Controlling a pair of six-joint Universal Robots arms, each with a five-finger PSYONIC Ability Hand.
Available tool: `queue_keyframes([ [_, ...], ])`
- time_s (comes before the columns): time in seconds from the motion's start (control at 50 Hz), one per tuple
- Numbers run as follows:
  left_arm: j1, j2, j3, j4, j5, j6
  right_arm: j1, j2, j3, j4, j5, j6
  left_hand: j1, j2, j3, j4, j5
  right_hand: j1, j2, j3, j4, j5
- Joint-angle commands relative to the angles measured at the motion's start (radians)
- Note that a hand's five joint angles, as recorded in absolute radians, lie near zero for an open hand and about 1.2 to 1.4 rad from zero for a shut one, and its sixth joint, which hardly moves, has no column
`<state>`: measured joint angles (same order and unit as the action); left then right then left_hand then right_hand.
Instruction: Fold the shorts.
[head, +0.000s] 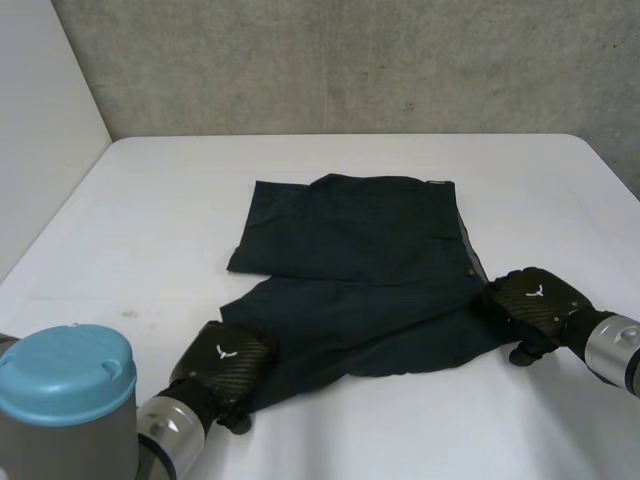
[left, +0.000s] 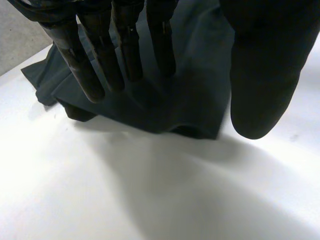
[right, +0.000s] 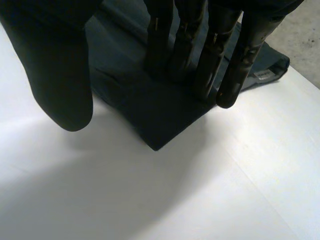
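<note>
Shorts (head: 360, 260) of dark navy cloth lie flat in the middle of the white tabletop (head: 170, 210), two legs reaching toward the robot's left, the nearer one slightly rumpled. The left hand (head: 222, 360) rests on the near leg's hem corner, fingers (left: 92, 75) straight on the cloth, thumb held apart, released. The right hand (head: 535, 295) sits on the near right corner, fingers (right: 222, 70) straight on the cloth, thumb clear, grasping nothing.
</note>
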<state>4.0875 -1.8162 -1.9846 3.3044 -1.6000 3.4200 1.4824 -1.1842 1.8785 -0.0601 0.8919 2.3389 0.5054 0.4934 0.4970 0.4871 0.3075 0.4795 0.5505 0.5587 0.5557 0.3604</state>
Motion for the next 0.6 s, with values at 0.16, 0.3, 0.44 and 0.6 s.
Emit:
queue_keyframes([
  [0.16,0.001,-0.153,0.116,0.052,-0.053,0.018,0.059,0.064,-0.047,-0.086,0.05,0.005,0.274,0.286,0.282,0.292,0.297,0.916,0.846,0.837,0.84,0.861],
  [0.3,-0.015,-0.158,0.13,0.057,-0.055,0.018,0.079,0.054,-0.045,-0.079,0.061,0.008,0.89,0.902,0.898,0.908,0.913,0.917,0.846,0.838,0.841,0.861],
  [0.44,-0.059,-0.126,0.13,0.043,-0.063,0.018,0.099,0.018,-0.033,-0.07,0.094,0.072,0.891,0.903,0.899,0.909,0.914,0.917,0.846,0.838,0.841,0.861],
  [0.6,-0.023,0.07,0.113,-0.037,-0.063,0.035,0.101,-0.064,-0.029,0.025,0.098,0.088,0.891,0.903,0.899,0.909,0.914,0.917,0.846,0.838,0.841,0.861],
])
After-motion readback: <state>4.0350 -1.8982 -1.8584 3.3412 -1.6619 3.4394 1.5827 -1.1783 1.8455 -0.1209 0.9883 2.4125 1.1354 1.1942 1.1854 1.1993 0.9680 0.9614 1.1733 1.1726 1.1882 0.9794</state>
